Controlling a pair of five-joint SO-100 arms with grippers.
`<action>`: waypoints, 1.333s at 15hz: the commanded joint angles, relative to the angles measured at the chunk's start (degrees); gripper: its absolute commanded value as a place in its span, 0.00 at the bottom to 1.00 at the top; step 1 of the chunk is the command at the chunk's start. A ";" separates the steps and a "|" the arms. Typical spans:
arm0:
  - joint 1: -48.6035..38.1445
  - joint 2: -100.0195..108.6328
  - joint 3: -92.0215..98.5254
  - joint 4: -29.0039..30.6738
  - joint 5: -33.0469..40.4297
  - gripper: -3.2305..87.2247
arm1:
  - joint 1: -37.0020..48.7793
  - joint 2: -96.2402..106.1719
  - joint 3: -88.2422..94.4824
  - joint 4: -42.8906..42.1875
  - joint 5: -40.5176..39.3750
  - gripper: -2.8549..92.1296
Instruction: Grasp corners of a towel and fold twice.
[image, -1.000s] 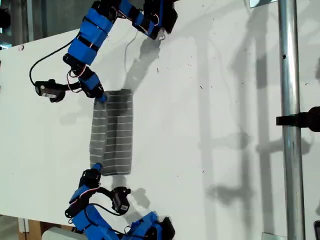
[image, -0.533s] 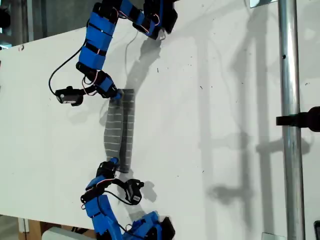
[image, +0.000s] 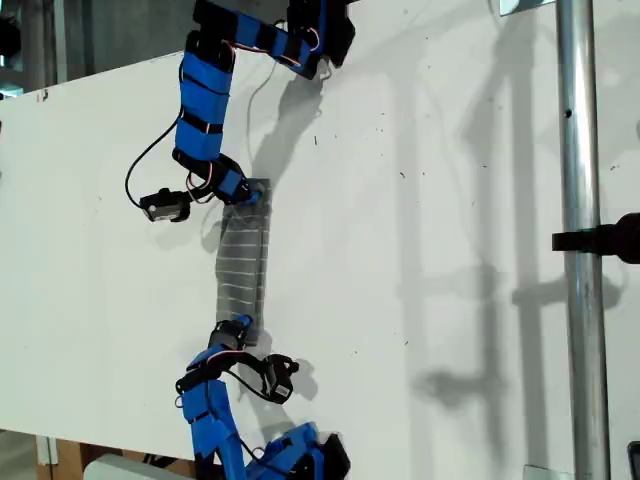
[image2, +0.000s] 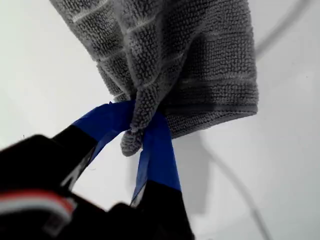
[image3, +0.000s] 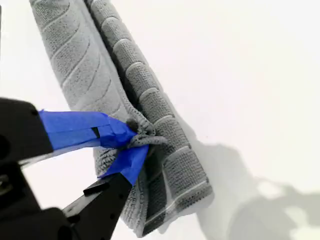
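Exterior view: the towel (image: 243, 262) lies as a narrow strip left of centre on the table (image: 450, 200), an arm at each end; uneven release could, I judge, skew the fold.

First wrist view: my first gripper (image2: 137, 131) is clenched on a towel corner (image2: 131, 141).

Second wrist view: my second gripper (image3: 131, 141) pinches bunched cloth; it might slip.

White table (image: 420, 200); grey striped towel (image: 243, 265) lying folded.

Blue-taped hand (image2: 142, 135) pinching a bunched corner (image2: 131, 141) of grey striped towel (image2: 200, 65), white table (image2: 40, 90) beneath
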 joint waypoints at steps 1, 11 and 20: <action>-2.72 0.35 0.44 1.14 -0.53 0.08 | 1.23 0.62 -1.32 0.00 0.62 0.03; -14.15 12.39 -1.14 18.46 -4.13 0.35 | 9.23 12.48 2.64 13.18 7.03 0.27; 17.14 104.85 42.98 23.12 -19.95 0.25 | -6.86 96.42 47.64 20.30 32.17 0.31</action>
